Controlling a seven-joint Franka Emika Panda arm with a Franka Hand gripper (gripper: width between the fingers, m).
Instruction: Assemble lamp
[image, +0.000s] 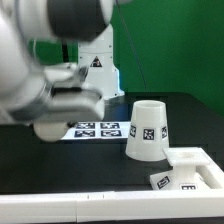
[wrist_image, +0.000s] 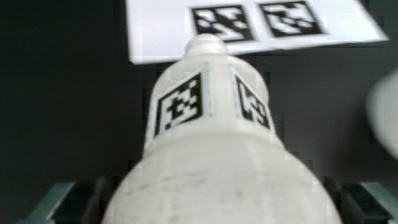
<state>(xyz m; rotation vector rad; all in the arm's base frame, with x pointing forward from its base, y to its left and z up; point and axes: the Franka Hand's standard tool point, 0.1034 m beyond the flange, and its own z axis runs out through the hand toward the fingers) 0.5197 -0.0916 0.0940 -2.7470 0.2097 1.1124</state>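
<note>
Between the 2 fingers (wrist_image: 71, 200) of my claw (wrist_image: 210, 205): the bulb (wrist_image: 210, 120). The claw is clenched on its wide end, 1 dark finger on each side. Both look to be touching the white plastic, as far as the wrist view shows. The bulb fills most of that view, narrow tip pointing toward the marker board (wrist_image: 249, 30). 2 square tags sit on the bulb body, and 2 more show on the board past the tip. Can't tell whether the bulb rests on the black counter (wrist_image: 54, 110) or hangs over it. A white curved edge shows at the side of the wrist view, too cropped to name.

Exterior view: my arm (image: 50, 60) is a big blur over that view's left. The claw end is lost in it, so no grip read from there. The marker board lies flat on the counter, partly behind the blur. The shade (image: 147, 128) stands upright just beside the board, on the exterior view's right. Its narrow end is up and its wide end is down on the counter, with tags on its wall. The base (image: 195, 160) stands upright at the exterior view's lower right, near the shade. Can't tell if they touch. 2 tags show on its near side. The white pedestal (image: 100, 60) with the triangle mark stands behind the board.
</note>
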